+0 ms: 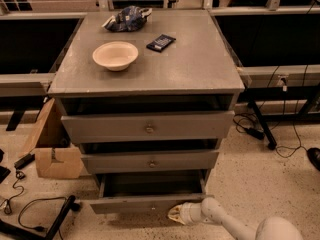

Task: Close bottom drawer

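The bottom drawer (145,203) of the grey cabinet (150,74) stands pulled out, showing its plain grey interior (150,184). Its narrow front panel faces me near the floor. My gripper (175,214) is at the end of the white arm (225,221) coming from the lower right. It sits against the right part of the drawer's front panel, low down. The drawer's knob is visible.
Above are the mid drawer (150,161) and the top drawer (148,126), both slightly out. On the cabinet top lie a white bowl (115,55), a dark phone-like object (160,42) and a crumpled bag (126,18). A cardboard box (55,144) and cables (35,209) are at the left.
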Robot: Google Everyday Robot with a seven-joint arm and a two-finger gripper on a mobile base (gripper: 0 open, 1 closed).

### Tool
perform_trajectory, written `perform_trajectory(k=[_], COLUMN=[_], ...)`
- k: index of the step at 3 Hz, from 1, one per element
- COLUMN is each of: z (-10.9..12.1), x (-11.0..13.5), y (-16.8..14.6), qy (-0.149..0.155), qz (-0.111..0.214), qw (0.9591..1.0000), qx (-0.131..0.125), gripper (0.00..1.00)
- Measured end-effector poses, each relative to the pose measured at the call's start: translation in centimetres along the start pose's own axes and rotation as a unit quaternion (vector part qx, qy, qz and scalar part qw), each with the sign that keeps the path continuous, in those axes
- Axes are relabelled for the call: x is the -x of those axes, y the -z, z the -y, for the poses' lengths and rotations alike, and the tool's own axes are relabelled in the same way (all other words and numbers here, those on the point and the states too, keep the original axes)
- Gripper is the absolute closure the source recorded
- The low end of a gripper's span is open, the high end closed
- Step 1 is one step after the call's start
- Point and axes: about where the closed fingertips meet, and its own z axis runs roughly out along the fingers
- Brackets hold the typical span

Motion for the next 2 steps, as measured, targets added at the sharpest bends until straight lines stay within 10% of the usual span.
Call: perform_trajectory(k=[2], z=[1.53], x=[0.43], y=[-0.16], qy=[0.005], qz=[-0.001], qw=[1.0000], qx=[-0.002], gripper=[1.00])
